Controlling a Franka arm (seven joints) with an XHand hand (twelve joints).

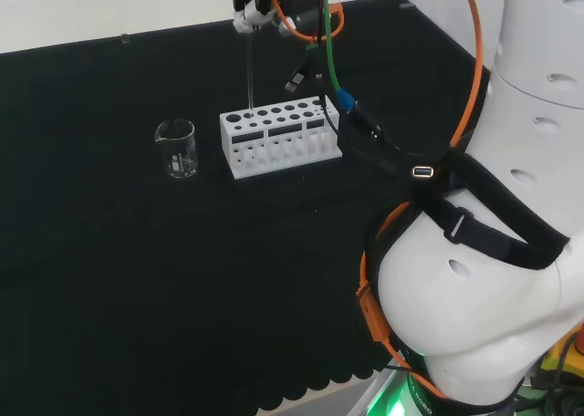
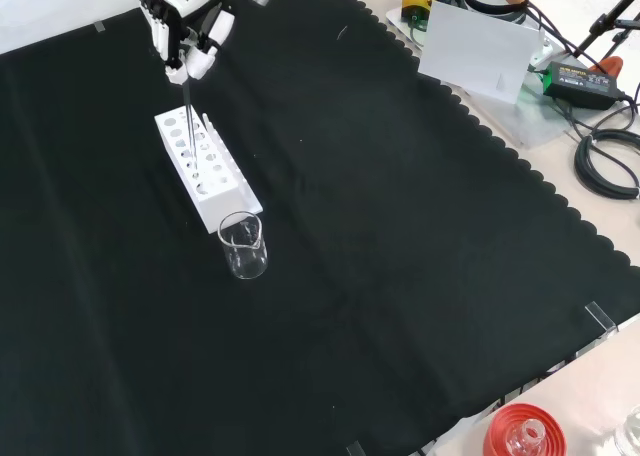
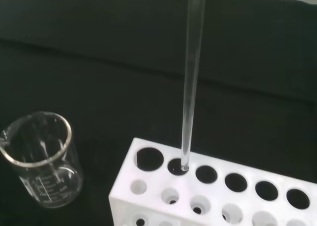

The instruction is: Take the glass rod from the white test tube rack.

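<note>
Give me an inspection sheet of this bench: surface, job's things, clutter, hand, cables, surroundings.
Surface: black cloth with a scalloped edge covers the bench.
Job's things: white test tube rack stands on the cloth; glass rod is upright, its lower end at the mouth of a hole near the rack's end.
Clutter: an empty-looking clear beaker stands beside the rack, apart from it; a red ribbed ring with glassware sits off the cloth's edge in the front view.
Hand: the hand is above the rack, fingers curled on the rod's top.
Cables: orange and green cables run along the arm; black cables are coiled off the cloth.
Surroundings: a white sheet and a black box lie beyond the cloth.
</note>
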